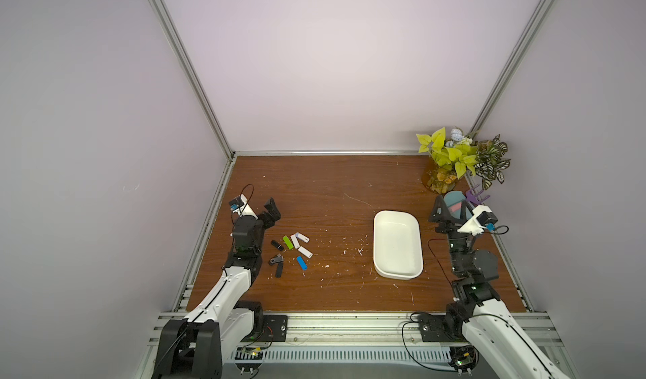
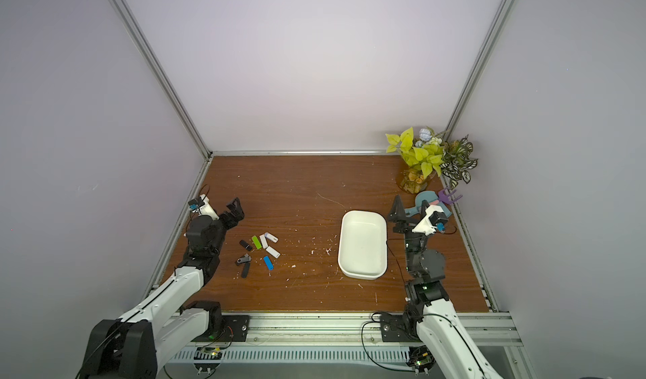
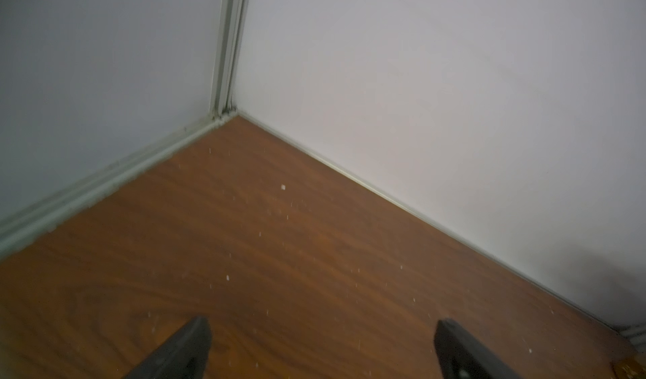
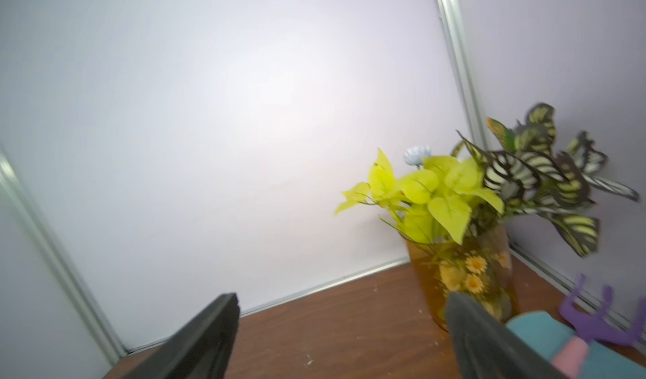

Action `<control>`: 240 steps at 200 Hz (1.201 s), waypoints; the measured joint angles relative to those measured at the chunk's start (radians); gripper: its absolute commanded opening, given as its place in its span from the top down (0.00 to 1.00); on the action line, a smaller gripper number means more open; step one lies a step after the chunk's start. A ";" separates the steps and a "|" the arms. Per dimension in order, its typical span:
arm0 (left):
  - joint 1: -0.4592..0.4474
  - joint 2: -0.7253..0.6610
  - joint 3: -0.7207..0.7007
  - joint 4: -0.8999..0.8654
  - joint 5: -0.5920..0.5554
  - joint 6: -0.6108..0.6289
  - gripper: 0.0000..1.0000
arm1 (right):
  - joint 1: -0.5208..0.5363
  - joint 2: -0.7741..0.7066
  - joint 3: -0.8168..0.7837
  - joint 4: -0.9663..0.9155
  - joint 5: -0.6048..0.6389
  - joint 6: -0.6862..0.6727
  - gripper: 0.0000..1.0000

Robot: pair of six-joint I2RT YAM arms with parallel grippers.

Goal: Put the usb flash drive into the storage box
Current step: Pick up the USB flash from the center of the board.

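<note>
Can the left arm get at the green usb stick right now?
Probably yes: the left pincer is open, empty, near the green usb stick, nothing between them; a white stick crowds one side.

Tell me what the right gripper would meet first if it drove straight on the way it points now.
Most likely the amber vase, which stands just ahead of one finger of the right gripper. Between its open fingers part of the vase and its leaves, bare table and the back wall show, though depth is unclear.
</note>
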 measured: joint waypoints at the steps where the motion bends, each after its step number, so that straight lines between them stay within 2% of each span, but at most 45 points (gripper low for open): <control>1: 0.000 0.001 0.002 -0.010 0.002 0.001 0.14 | 0.001 -0.002 0.000 -0.002 -0.006 0.002 0.17; 12: -0.008 0.022 0.040 -0.143 0.022 -0.031 0.16 | 0.010 -0.010 0.006 -0.035 -0.063 0.024 0.24; 26: -0.029 0.048 0.092 -0.291 0.021 -0.053 0.17 | 0.026 0.016 0.008 -0.073 -0.109 0.047 0.24; 34: -0.049 0.063 0.126 -0.377 0.012 -0.063 0.03 | 0.038 0.045 0.008 -0.095 -0.127 0.059 0.24; 38: -0.060 0.070 0.142 -0.412 0.005 -0.067 0.00 | 0.043 0.063 0.008 -0.106 -0.138 0.061 0.24; 58: -0.100 0.089 0.194 -0.557 -0.037 -0.129 0.00 | 0.068 0.142 0.009 -0.145 -0.169 0.063 0.24; 81: -0.105 0.096 0.209 -0.677 -0.077 -0.213 0.01 | 0.087 0.224 0.019 -0.183 -0.195 0.063 0.24; 99: -0.105 0.105 0.211 -0.736 -0.079 -0.252 0.08 | 0.096 0.265 0.021 -0.184 -0.198 0.063 0.24; 138: -0.105 0.144 0.219 -0.797 -0.063 -0.320 0.43 | 0.101 0.296 0.026 -0.183 -0.203 0.065 0.23; 217: -0.119 0.275 0.253 -0.825 -0.047 -0.360 0.43 | 0.105 0.244 0.026 -0.161 -0.214 0.066 0.23; 224: -0.121 0.290 0.258 -0.827 -0.047 -0.363 0.45 | 0.105 0.245 0.026 -0.160 -0.217 0.069 0.23; 232: -0.126 0.307 0.264 -0.829 -0.047 -0.369 0.51 | 0.105 0.246 0.026 -0.159 -0.220 0.071 0.22; 240: -0.133 0.323 0.272 -0.830 -0.048 -0.370 0.52 | 0.105 0.247 0.026 -0.158 -0.220 0.072 0.22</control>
